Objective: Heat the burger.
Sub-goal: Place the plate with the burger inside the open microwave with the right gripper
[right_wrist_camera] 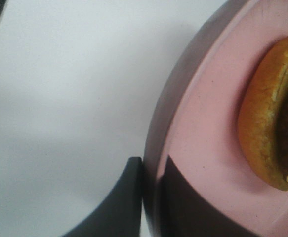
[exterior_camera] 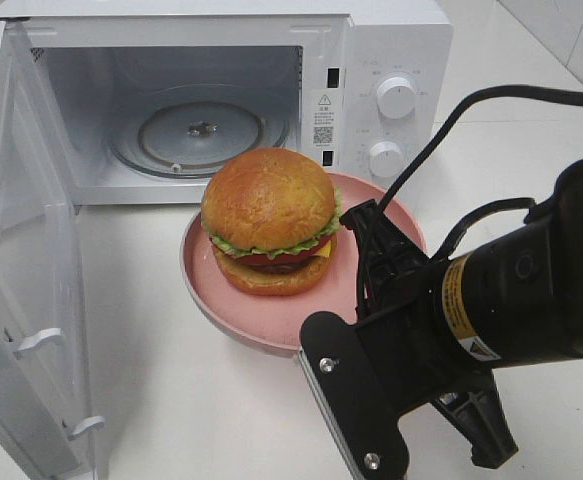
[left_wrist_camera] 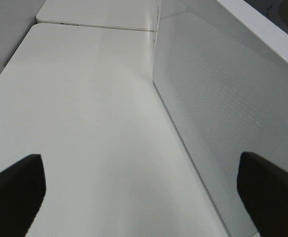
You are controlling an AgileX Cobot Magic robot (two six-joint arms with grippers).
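— Where are my arms?
— Your right gripper (right_wrist_camera: 151, 165) reaches in from the right, fingers pinched on the rim of the pink plate (exterior_camera: 261, 315). Your left gripper (left_wrist_camera: 140, 168) hangs spread wide, holding nothing, beside the open microwave door (left_wrist_camera: 218, 98).
— And the burger?
— The burger (exterior_camera: 269, 215) sits on that plate, just before the open microwave (exterior_camera: 391, 60).
— Any writing?
— A QR sticker (exterior_camera: 323, 118) on the microwave's front, print too small to read. You're over a white table (exterior_camera: 211, 410), tiled wall (exterior_camera: 571, 30) behind.
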